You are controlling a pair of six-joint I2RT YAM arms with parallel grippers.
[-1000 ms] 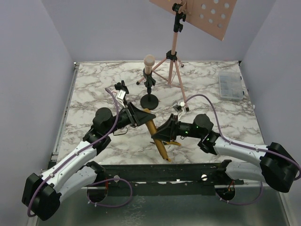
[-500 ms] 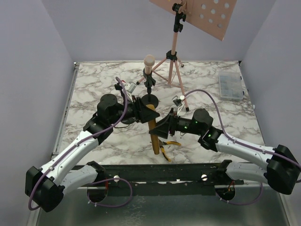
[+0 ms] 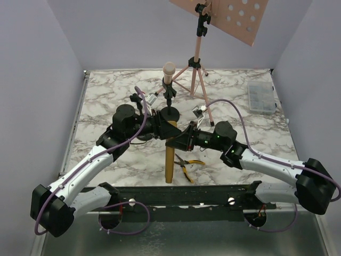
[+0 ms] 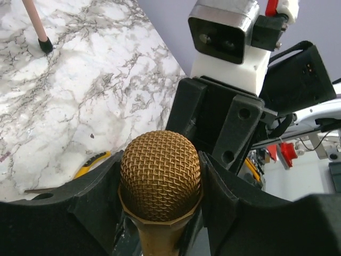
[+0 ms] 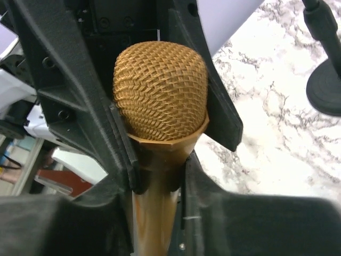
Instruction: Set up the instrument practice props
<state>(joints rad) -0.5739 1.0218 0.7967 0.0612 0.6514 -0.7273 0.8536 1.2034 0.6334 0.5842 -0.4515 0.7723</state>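
Note:
A gold microphone (image 3: 170, 162) stands upright near the table's front, held by both grippers. My left gripper (image 3: 169, 129) is shut on its mesh head (image 4: 160, 176), fingers pressed against both sides. My right gripper (image 3: 175, 143) faces it and is shut on the handle just under the head (image 5: 160, 96). Behind them a pink microphone (image 3: 169, 69) stands in a black round-based holder (image 3: 169, 113). The pink tripod music rack (image 3: 197, 64) stands at the back, its perforated desk (image 3: 234, 16) tilted at the top.
Yellow-handled pliers (image 3: 187, 165) lie on the marble table just right of the gold microphone's foot. A clear compartment box (image 3: 261, 97) sits at the back right. The table's dark front rail (image 3: 186, 194) runs just behind the arm bases.
The gold microphone swung from a slant to upright. Both grippers moved only a little, and the right jaws closed further on the handle.

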